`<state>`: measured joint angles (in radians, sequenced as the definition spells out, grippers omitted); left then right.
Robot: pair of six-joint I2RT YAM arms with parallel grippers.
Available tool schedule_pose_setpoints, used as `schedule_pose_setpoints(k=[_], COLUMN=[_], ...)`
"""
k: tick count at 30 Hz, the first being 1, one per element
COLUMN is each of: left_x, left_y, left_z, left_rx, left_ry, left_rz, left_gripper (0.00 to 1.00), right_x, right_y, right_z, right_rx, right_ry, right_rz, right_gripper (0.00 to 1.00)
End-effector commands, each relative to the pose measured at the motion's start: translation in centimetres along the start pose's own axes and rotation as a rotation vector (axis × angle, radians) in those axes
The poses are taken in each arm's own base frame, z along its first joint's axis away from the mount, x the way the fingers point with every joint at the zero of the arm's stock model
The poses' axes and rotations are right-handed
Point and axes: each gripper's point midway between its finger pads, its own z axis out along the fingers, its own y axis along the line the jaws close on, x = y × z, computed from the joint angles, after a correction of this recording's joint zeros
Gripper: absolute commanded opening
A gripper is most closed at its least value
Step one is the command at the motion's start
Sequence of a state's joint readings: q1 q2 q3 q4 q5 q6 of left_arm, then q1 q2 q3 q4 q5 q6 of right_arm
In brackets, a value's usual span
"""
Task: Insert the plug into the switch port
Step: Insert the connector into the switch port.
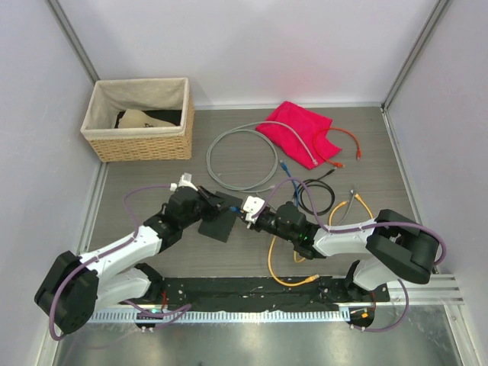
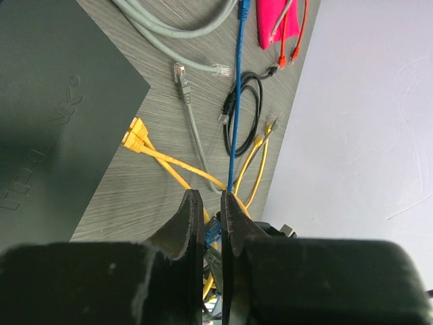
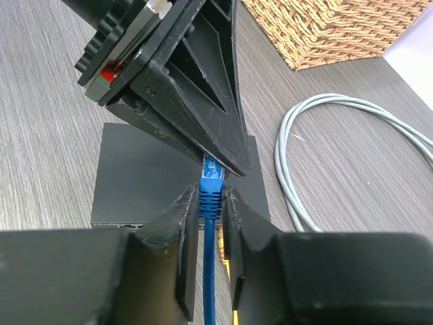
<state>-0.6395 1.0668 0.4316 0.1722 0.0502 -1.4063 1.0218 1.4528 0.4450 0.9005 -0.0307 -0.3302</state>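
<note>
Above the switch (image 3: pixel 135 193), left gripper (image 2: pixel 208 203) clamped on plug (image 3: pixel 211 177), right gripper (image 3: pixel 211 196) flanking its boot, grip unclear, ports hidden

Left arm (image 1: pixel 126 248) and right arm (image 1: pixel 343 238): white links, bulky black joints; a purple cable (image 1: pixel 137 197) loops behind each wrist; black wedge-shaped fingers (image 3: pixel 186 230), scuffed; white mounts (image 1: pixel 254 206) just behind them.

My fingers (image 3: pixel 187 230) are matt black, and the plug (image 3: pixel 211 177) is bright blue. The switch (image 3: pixel 135 176) is dark grey on a grey wood-grain table (image 3: pixel 40 135). The woven basket (image 1: pixel 145 141) is tan and the cloth (image 1: pixel 293 126) pinkish red. The loose cables are yellow (image 2: pixel 137 139), pale grey (image 3: pixel 280 152), orange (image 2: pixel 295 51) and black (image 2: pixel 227 108).
</note>
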Motion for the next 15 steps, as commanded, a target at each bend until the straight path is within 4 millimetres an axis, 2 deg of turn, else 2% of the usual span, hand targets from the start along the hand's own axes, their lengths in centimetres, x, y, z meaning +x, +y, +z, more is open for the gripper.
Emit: schedule_pose_setpoints(k=[1,2,4,5,8,9,11,12,14,15], left_x=[-0.1,-0.1,-0.1,-0.2,-0.4,-0.5,-0.9,-1.3,-2.4,-2.9], left_y=[-2.4,-2.5,-2.5,-2.5,-2.6,-2.3,-2.3,-2.4,-2.4,-2.4], left_z=[-0.1,-0.1,-0.2,-0.2,-0.2,-0.2,-0.2,-0.3,-0.4,-0.7], left_rx=[0.053,0.054,0.053,0.052,0.047,0.032,0.021,0.009,-0.012,-0.029], left_ry=[0.008,0.007,0.007,0.003,-0.004,-0.009,-0.022,-0.039,-0.081,-0.095], left_rz=[0.013,0.015,0.018,0.021,0.037,0.048,0.088,0.146,0.237,0.344], left_gripper=[0.01,0.01,0.02,0.02,0.12,0.21,0.33,0.45,0.58,0.7], right_x=[-2.0,-1.6,-1.2,-1.0,-0.6,-0.5,-0.2,0.1,1.2,1.8], right_y=[-0.8,-0.6,-0.5,-0.4,-0.2,-0.1,0.0,0.2,0.8,0.5], right_z=[0.5,0.5,0.5,0.4,0.1,0.0,-0.3,-0.4,-0.6,-0.8], right_rx=[0.035,0.03,0.025,0.022,0.011,0.009,0.003,-0.003,-0.039,-0.041], right_ry=[-0.056,-0.042,-0.031,-0.023,0.003,0.014,0.05,0.072,0.135,0.157], right_rz=[-0.024,-0.021,-0.016,-0.013,0.002,0.006,0.034,0.048,0.112,0.14], right_gripper=[0.21,0.13,0.09,0.03,0.01,0.01,0.01,0.01,0.01,0.01])
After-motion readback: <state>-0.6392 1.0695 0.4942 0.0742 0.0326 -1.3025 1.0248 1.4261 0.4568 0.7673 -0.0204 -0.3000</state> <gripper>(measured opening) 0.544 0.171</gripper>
